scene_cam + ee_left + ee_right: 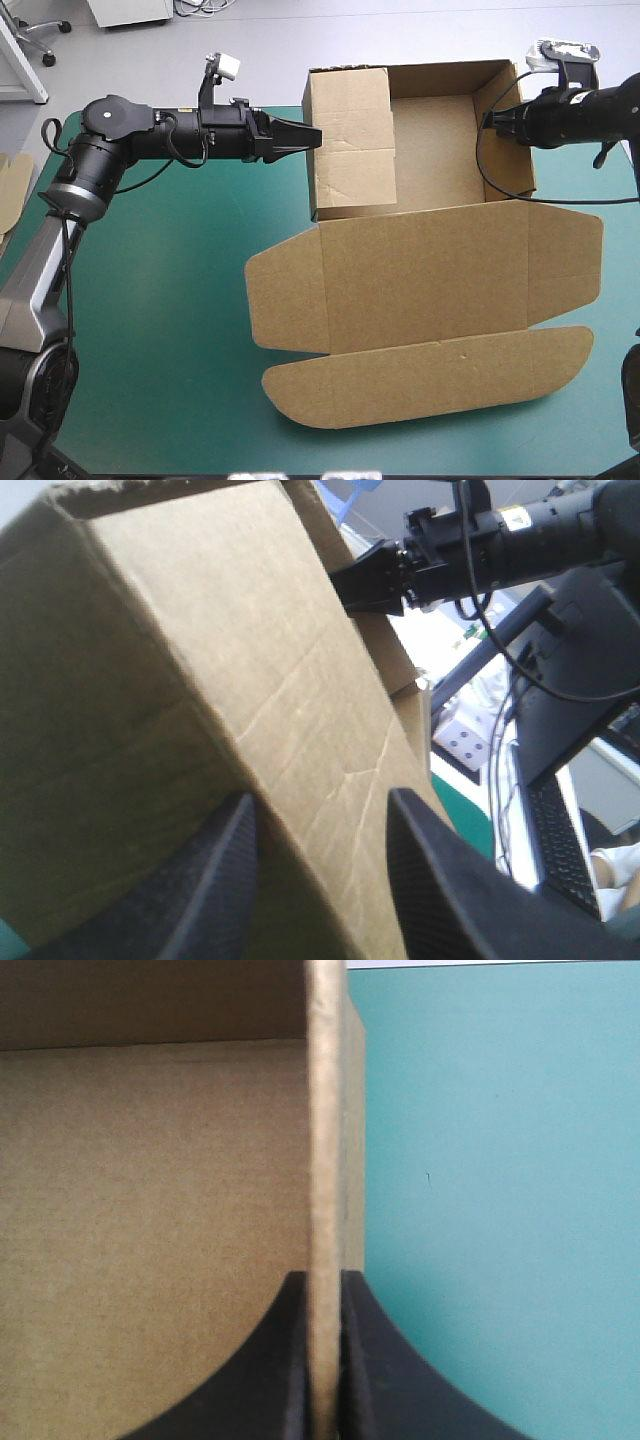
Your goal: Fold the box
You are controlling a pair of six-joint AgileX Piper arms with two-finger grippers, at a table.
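Two grippers at box (430,270): my right gripper (325,1278) clamps right wall (325,1110); my left gripper (320,798) spread, tips at raised left flap (348,140).

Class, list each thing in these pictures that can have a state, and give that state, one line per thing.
box: open tray, walls raised.
lid: lying flat, unfolded.
left flap: raised, tilted inward over the tray.
left tool: open, against the left flap.
right tool: shut on the right wall.
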